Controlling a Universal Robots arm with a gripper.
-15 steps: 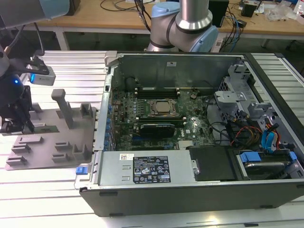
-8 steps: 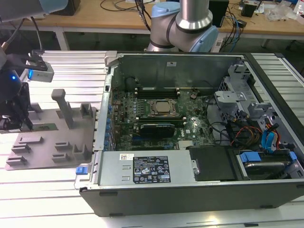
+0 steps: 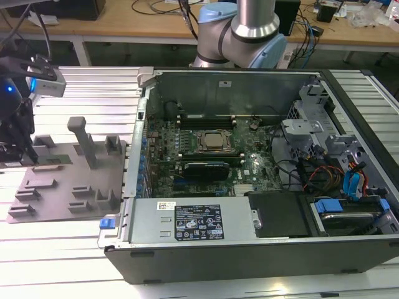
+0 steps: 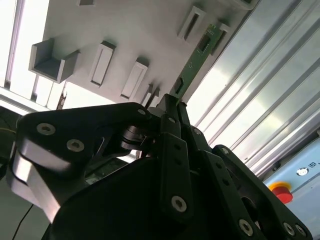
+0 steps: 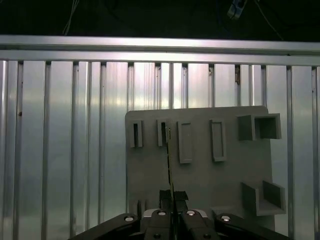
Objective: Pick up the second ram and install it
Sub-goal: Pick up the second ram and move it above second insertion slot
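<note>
Gripper point(image 4: 170, 102) fingers point(image 5: 164, 196) nrly closed, pinching second ram point(image 4: 200, 50) btwn tips.

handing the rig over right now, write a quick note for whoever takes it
claw: shut on the second ram, which juts out past the fingertips.
where: claw and ram are over the grey holder tray at the exterior view's left, apart from the open computer case.
done: ram is gripped; it is clear of the tray.
left: the ram is not yet at the motherboard, so it is not installed.
</note>
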